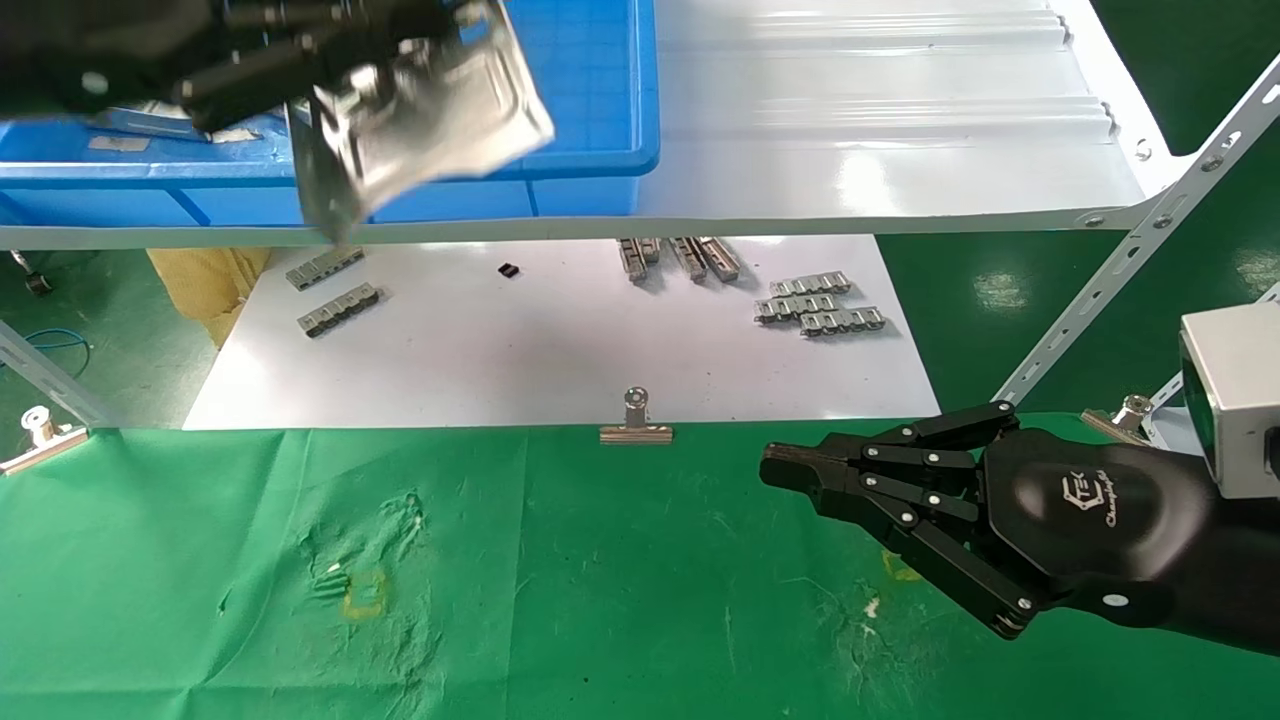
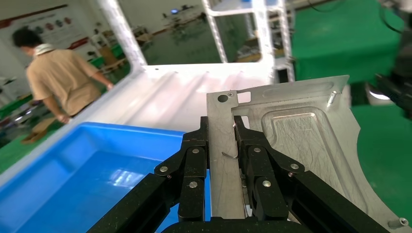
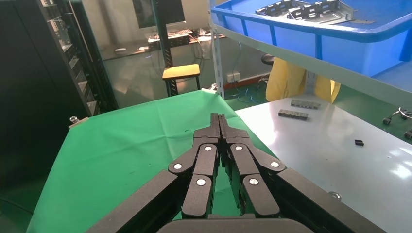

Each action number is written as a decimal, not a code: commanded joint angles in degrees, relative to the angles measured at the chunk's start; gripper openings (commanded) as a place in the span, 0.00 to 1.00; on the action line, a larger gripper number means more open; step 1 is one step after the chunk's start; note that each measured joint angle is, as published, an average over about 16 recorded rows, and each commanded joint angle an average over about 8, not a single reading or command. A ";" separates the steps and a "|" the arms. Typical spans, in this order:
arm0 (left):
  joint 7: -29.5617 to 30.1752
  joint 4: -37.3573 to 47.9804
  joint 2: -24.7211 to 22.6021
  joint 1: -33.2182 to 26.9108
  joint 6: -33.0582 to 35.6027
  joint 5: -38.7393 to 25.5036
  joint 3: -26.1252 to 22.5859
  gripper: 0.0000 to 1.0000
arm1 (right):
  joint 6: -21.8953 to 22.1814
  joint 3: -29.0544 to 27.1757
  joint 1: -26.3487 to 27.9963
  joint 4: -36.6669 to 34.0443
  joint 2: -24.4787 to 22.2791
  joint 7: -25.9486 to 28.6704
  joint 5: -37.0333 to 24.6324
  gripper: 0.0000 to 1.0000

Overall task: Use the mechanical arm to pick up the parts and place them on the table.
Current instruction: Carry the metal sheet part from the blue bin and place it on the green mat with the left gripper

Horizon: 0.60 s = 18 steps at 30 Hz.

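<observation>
My left gripper (image 1: 375, 85) is shut on a silvery stamped part (image 1: 450, 110) and holds it tilted in the air over the front wall of the blue bin (image 1: 590, 90), at the far left. In the left wrist view the fingers (image 2: 194, 155) clamp the part's flat rim (image 2: 223, 160); its embossed centre (image 2: 301, 141) is beside them. More parts (image 3: 301, 9) lie in the bin. My right gripper (image 1: 790, 468) is shut and empty, low over the green table (image 1: 600, 580) at the right; it also shows in the right wrist view (image 3: 218, 119).
The bin stands on a glossy white shelf (image 1: 880, 130). Below it a white sheet (image 1: 560, 340) holds several grey clip strips (image 1: 820, 305). A binder clip (image 1: 636, 420) pins the sheet's front edge. Slanted shelf struts (image 1: 1100, 300) stand at the right. A person (image 2: 58, 77) stands far off.
</observation>
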<state>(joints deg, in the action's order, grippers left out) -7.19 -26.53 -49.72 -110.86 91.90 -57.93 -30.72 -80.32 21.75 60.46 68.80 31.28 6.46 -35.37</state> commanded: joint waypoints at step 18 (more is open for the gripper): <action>-9.11 -24.07 14.63 14.06 -0.55 7.54 -16.20 0.00 | 0.00 0.00 0.00 0.00 0.00 0.00 0.00 0.00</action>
<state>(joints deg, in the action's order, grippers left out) -16.75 -49.19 -35.81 -97.15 91.32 -50.71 -46.97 -80.32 21.75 60.46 68.80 31.28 6.46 -35.37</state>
